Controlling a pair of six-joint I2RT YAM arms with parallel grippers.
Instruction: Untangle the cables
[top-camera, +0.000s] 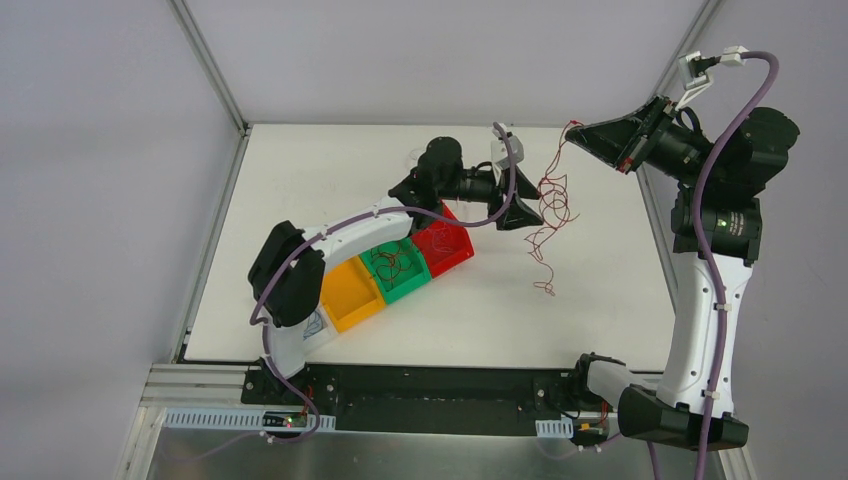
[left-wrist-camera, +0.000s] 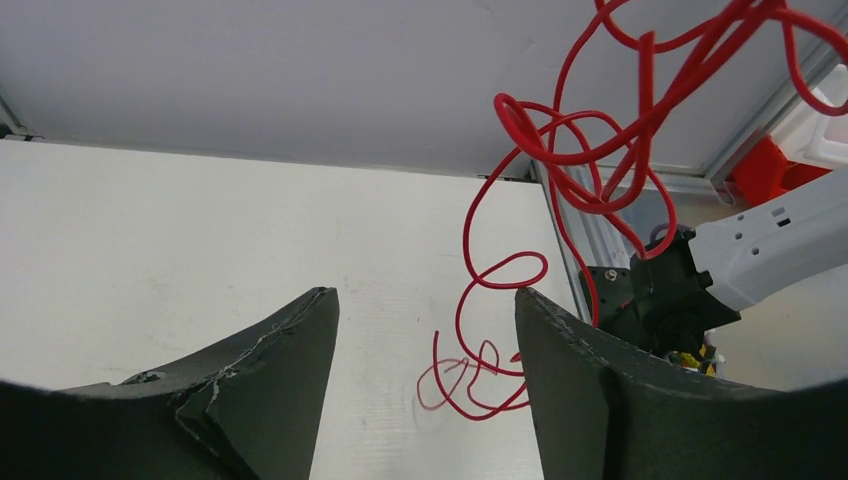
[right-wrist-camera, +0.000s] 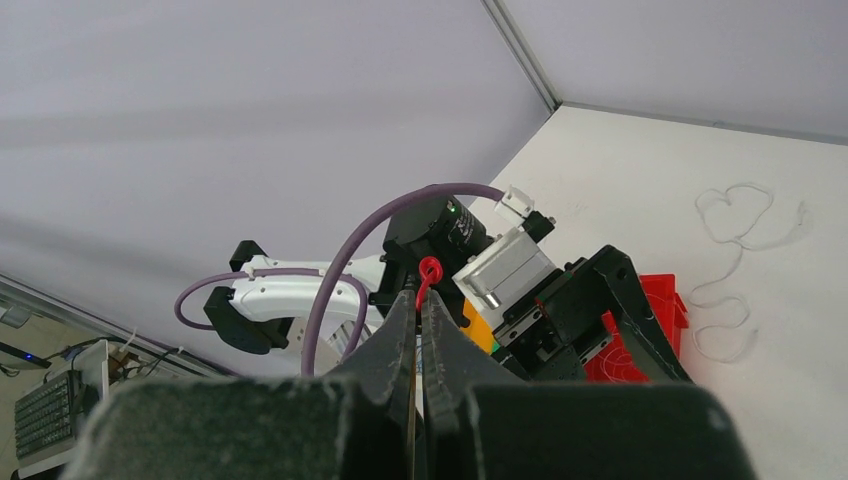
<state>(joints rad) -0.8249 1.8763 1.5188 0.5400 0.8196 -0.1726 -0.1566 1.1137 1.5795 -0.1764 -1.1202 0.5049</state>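
Observation:
A tangle of thin red cables (top-camera: 552, 205) hangs in the air from my right gripper (top-camera: 577, 129), and its lowest curls (top-camera: 545, 288) reach the white table. In the right wrist view the right gripper (right-wrist-camera: 418, 296) is shut on a red cable, whose small loop (right-wrist-camera: 430, 270) pokes out above the tips. My left gripper (top-camera: 522, 214) is open just left of the tangle. In the left wrist view the left gripper (left-wrist-camera: 425, 300) stands wide, with red loops (left-wrist-camera: 560, 150) above and to the right and curls (left-wrist-camera: 480, 385) close to its right finger (left-wrist-camera: 560, 350). Nothing is pinched there.
Four bins sit in a row under the left arm: red (top-camera: 452, 250), green (top-camera: 398, 270) with thin red cable in it, yellow, and white. A white cable (right-wrist-camera: 735, 235) lies loose on the table at the back. Frame posts stand at the table's corners.

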